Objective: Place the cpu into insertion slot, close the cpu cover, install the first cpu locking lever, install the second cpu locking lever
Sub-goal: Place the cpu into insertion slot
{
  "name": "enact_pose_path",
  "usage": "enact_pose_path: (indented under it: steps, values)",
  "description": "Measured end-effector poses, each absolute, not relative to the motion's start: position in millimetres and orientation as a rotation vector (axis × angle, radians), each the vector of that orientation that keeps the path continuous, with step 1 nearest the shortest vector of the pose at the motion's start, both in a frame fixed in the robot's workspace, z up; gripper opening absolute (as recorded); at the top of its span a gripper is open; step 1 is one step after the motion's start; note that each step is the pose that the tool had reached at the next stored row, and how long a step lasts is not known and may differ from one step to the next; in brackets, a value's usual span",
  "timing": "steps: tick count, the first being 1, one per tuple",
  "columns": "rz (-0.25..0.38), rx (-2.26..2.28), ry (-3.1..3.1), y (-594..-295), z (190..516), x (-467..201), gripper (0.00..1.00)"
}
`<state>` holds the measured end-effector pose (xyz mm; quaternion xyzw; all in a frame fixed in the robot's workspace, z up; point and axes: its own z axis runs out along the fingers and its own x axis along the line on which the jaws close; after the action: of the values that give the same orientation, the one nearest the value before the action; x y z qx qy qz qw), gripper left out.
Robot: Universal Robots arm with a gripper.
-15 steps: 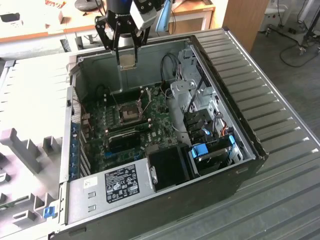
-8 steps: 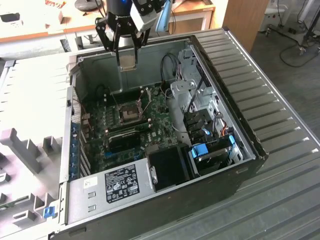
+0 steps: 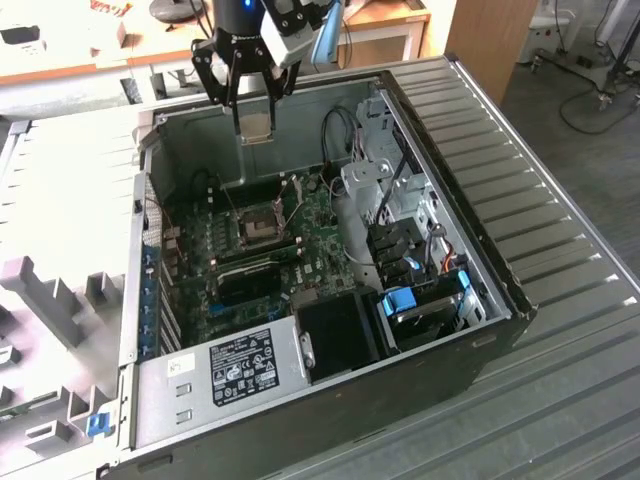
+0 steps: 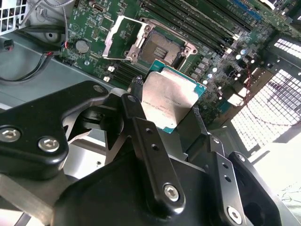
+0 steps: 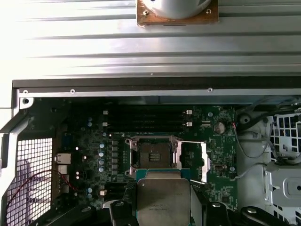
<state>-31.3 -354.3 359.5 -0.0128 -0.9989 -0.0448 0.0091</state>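
The pincer [image 3: 256, 132], clamped on the cpu [image 4: 171, 101], hovers above the far edge of the open computer case [image 3: 420, 392], with the insertion slot [image 5: 154, 154] exposed and the cpu cover [image 4: 123, 40] swung open.

The cpu [image 4: 171, 101] sits between the fingers [image 4: 146, 141] above the insertion slot [image 4: 160, 47], cpu cover [image 4: 114, 38] alongside.

- White label [image 3: 243, 366], at 7 o'clock in the exterior view: print too small to read.
- cpu [image 4: 171, 99] top: faint print, unreadable.
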Motion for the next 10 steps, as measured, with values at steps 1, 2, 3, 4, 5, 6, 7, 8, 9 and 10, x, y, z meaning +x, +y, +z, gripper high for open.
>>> enact_pose_path:
  steps: [1, 2, 3, 4, 5, 6, 7, 8, 9, 10]
  values:
    - [-0.14, -0.04, -3.12, -354.3, 359.4, -31.3, 0.54]
    - [-0.14, -0.04, -3.12, -354.3, 359.1, -31.3, 0.54]
    - [-0.14, -0.04, -3.12, -354.3, 359.0, -31.3, 0.54]
    - [-0.14, -0.04, -3.12, -354.3, 359.0, -31.3, 0.54]
    - [-0.14, -0.04, -3.12, -354.3, 358.9, -31.3, 0.54]
    - [-0.14, -0.04, -3.12, -354.3, 358.6, -31.3, 0.54]
    - [-0.14, -0.04, -3.12, -354.3, 358.2, -31.3, 0.54]
    - [-0.139, -0.04, -3.12, -354.3, 358.0, -31.3, 0.54]
    - [-0.139, -0.04, -3.12, -354.3, 357.5, -31.3, 0.54]
    - [-0.139, -0.04, -3.12, -354.3, 356.9, -31.3, 0.54]
